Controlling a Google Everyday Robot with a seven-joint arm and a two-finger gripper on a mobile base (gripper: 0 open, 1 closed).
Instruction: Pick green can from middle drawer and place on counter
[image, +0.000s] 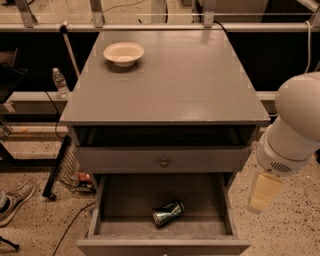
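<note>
The green can (168, 213) lies on its side on the floor of the open middle drawer (125, 200), near its front and slightly right of centre. The counter (170, 85) is the grey top slab of the cabinet above it. My gripper (263, 192) hangs from the white arm at the right edge of the camera view. It is outside the cabinet, to the right of the drawer's side wall, above the can's level and well apart from the can. It holds nothing that I can see.
A cream bowl (123, 53) sits at the counter's back left. A shut grey drawer front with a knob (163, 162) is above the open drawer. A water bottle (60, 82) stands on a ledge, and a shoe (15, 200) and cables lie on the floor at left.
</note>
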